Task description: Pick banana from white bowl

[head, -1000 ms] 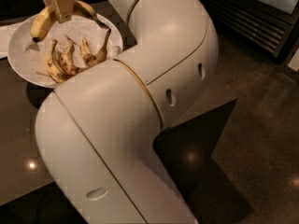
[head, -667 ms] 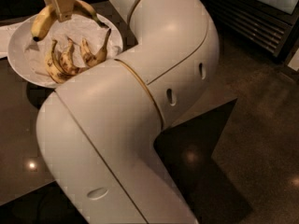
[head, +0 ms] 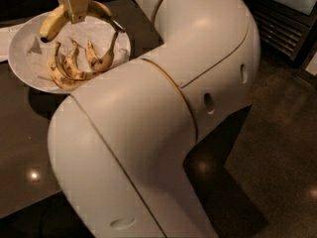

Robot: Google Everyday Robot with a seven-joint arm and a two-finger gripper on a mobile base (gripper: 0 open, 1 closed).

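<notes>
The white bowl [head: 22,58] sits at the upper left on a dark table, lined with crumpled white paper. The banana [head: 52,24], long, curved and clean yellow, is held across its middle by my gripper [head: 74,6], which comes down from the top edge and is shut on it. The banana hangs over the bowl's far side, one end pointing left and its dark stem pointing right. Several smaller brown-spotted bananas [head: 79,66] lie in the bowl below it.
My large white arm [head: 163,113] fills the middle of the view and hides much of the dark table [head: 20,148]. A dark slatted cabinet [head: 282,24] stands at the upper right. Brown floor [head: 277,157] lies to the right.
</notes>
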